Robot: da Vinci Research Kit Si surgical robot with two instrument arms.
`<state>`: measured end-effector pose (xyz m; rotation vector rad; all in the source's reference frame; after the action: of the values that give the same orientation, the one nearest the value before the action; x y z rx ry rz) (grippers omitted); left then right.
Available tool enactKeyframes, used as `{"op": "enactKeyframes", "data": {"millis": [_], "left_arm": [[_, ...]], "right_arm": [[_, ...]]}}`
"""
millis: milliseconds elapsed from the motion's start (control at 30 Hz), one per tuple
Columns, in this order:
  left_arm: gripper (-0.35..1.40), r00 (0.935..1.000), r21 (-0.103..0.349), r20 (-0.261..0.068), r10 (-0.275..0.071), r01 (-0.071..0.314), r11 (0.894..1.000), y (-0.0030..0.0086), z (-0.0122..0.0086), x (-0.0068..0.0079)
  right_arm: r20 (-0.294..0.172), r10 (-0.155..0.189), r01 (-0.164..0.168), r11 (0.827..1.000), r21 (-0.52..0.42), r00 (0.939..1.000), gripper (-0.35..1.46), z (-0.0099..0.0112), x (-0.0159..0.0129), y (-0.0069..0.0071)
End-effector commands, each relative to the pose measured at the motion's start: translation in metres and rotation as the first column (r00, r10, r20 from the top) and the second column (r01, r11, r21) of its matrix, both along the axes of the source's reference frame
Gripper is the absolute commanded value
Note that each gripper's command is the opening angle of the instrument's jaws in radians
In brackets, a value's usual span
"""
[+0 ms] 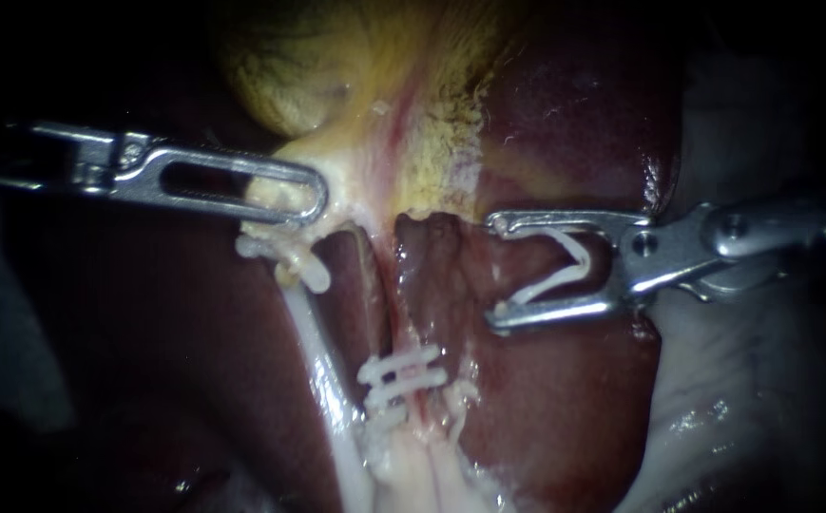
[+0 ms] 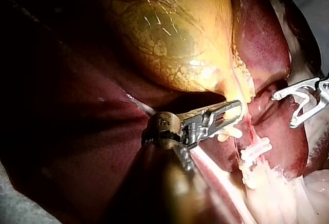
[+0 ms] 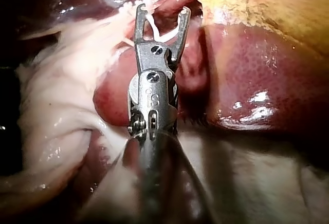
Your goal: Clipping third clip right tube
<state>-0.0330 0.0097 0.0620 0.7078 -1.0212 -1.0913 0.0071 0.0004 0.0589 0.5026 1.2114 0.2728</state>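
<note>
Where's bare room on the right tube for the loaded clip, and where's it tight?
Free: bare right tube between the two clips and the gallbladder neck, level with the loaded clip in the right instrument; open liver flanks it. Crowded: below the two clips, and by the left instrument gripping the gallbladder, where the left tube's clip sits.

The left instrument (image 1: 316, 195) and right instrument (image 1: 496, 271) are smooth bright metal; clip (image 1: 560, 271) white plastic; liver (image 1: 574, 123) wet, glossy; gallbladder (image 1: 289, 85) grainy.
</note>
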Motion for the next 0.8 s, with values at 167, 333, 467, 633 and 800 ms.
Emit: {"op": "enactKeyframes", "data": {"millis": [167, 333, 467, 633, 800], "left_arm": [[-0.35, 1.0, 0.0, -0.002, -0.002, 0.002, 1.0, -0.0003, -0.0002, -0.0002], [-0.35, 1.0, -0.001, -0.005, -0.006, 0.006, 1.0, -0.0005, -0.0004, -0.0004], [-0.35, 1.0, -0.001, -0.006, -0.007, 0.007, 1.0, -0.0006, -0.0005, -0.0005], [-0.35, 1.0, -0.001, -0.005, -0.007, 0.007, 1.0, -0.0005, -0.0005, -0.0005], [-0.35, 1.0, -0.001, -0.005, -0.006, 0.006, 1.0, -0.0004, -0.0004, -0.0004]], "right_arm": [[0.013, 0.009, -0.01, 0.998, 0.061, 0.9999, 0.48, 0.0027, 0.0023, -0.0009], [0.03, 0.01, -0.012, 0.996, 0.087, 0.9995, 0.48, 0.0048, 0.0042, -0.0011], [0.028, 0.005, -0.008, 0.994, 0.112, 0.9996, 0.48, 0.0057, 0.0057, -0.0009], [-0.052, 0.035, -0.024, 0.981, 0.194, 0.998, 0.46, 0.0053, 0.0071, -0.0007], [-0.116, 0.053, -0.021, 0.965, 0.262, 0.9918, 0.45, 0.0045, 0.0084, -0.001]]}}
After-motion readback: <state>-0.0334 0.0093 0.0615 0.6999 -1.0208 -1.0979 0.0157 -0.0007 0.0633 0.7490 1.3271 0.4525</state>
